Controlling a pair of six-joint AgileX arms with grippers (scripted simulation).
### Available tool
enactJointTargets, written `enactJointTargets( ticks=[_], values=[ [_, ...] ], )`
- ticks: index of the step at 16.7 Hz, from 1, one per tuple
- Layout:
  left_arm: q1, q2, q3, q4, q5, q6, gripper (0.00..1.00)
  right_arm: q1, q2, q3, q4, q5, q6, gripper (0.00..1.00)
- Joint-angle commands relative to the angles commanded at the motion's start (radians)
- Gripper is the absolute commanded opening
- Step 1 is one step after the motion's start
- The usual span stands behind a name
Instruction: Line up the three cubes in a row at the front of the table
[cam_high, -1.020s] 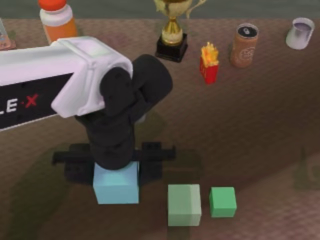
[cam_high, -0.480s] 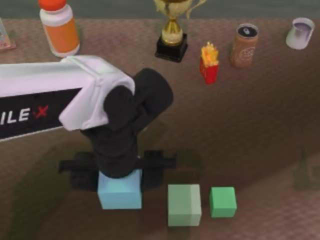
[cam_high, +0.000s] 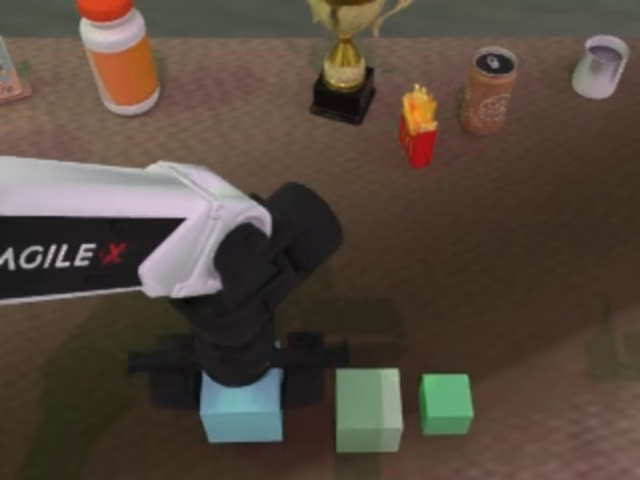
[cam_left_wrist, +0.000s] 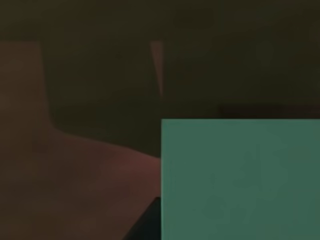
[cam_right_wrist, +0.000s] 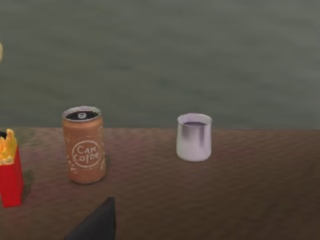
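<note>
At the back of the brown woven-patterned table (cam_high: 520, 250) stand an orange bottle with a red cap (cam_high: 120, 52), a brown coffee can (cam_high: 489, 90) with its top sealed, and a pale metal cup (cam_high: 600, 66) whose inside the right wrist view shows as dark. A red carton (cam_high: 419, 128) holds yellow fries beside a gold trophy (cam_high: 345, 60). The left gripper (cam_high: 240, 375) straddles the large light-blue cube (cam_high: 241, 412) at the front, fingers spread to either side; whether they touch it cannot be told. Just beside it sit the pale mint-green cube (cam_high: 368, 409) and the small bright-green cube (cam_high: 445, 403). The left wrist view is dark.
</note>
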Motion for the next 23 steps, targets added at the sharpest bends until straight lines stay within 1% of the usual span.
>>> enactJointTargets(
  ticks=[1,14,15,23],
  values=[
    [0.000,0.000,0.000,0.000,0.000,0.000,0.00,0.000,0.000,0.000,0.000,0.000,0.000,1.00],
    [0.000,0.000,0.000,0.000,0.000,0.000,0.98,0.000,0.000,0.000,0.000,0.000,0.000,1.00],
    [0.000,0.000,0.000,0.000,0.000,0.000,1.00,0.000,0.000,0.000,0.000,0.000,0.000,1.00],
    [0.000,-0.001,0.000,0.000,0.000,0.000,1.00,0.000,0.000,0.000,0.000,0.000,0.000,1.00]
  ],
)
